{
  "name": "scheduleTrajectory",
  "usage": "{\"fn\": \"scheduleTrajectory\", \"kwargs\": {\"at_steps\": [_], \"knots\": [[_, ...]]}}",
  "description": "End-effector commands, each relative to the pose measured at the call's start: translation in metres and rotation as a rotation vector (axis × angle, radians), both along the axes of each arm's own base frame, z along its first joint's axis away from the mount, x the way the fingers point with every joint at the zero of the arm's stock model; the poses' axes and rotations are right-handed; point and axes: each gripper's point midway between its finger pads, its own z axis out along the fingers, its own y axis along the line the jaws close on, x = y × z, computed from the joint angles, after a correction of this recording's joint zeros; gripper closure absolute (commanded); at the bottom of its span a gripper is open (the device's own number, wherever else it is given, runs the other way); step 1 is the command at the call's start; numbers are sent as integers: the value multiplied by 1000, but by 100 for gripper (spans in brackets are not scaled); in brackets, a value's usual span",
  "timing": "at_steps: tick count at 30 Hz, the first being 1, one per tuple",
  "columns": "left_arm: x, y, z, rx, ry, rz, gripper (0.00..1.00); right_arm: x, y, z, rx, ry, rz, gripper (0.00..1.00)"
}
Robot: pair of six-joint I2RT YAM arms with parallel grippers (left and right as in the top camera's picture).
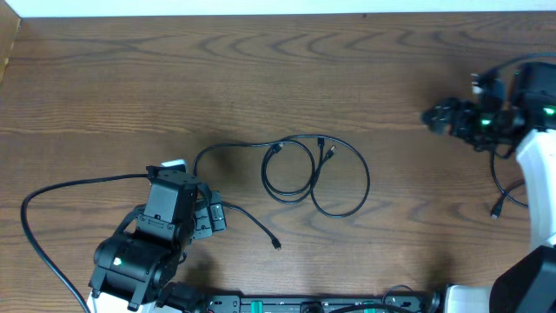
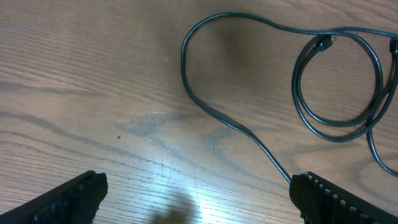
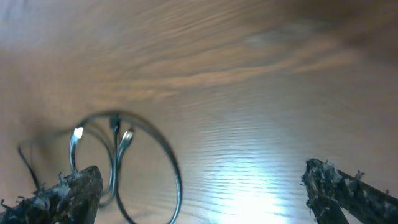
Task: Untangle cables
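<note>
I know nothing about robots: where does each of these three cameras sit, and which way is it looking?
Overhead: fixed above the table, looking straight down; left arm, right arm and the cables show.
Left wrist: on the left arm, facing down at the table past the open left claw.
Right wrist: on the right arm, looking down at the table at a slant past the open right claw.
Shared: all three see the looped cables.

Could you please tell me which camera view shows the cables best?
Overhead: the cables show almost whole, both loops and the plug ends. Left wrist crops them at the right edge; right wrist shows only blurred loops, lower left.
</note>
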Motion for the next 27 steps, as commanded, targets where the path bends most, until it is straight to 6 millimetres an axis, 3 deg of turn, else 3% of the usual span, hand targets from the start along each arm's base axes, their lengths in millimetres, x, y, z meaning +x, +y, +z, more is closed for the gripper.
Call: {"fn": "scheduleTrajectory", "kwargs": {"at_steps": [1, 7, 12, 19, 22, 27], "knots": [[2, 1, 6, 6, -15, -1, 2, -2, 30, 6, -51, -62, 174, 1], [2, 1, 6, 6, -15, -1, 2, -2, 89, 6, -78, -120, 387, 1], [2, 1, 6, 6, -15, -1, 2, 11, 129, 10, -113, -214, 486, 1], [2, 1, 6, 6, -15, -1, 2, 30, 138, -12, -243, -224, 480, 2], [2, 1, 6, 6, -15, -1, 2, 31, 142, -33, -277, -203, 563, 4], [2, 1, 6, 6, -15, -1, 2, 28, 142, -82, -312, -119, 682, 17]]}}
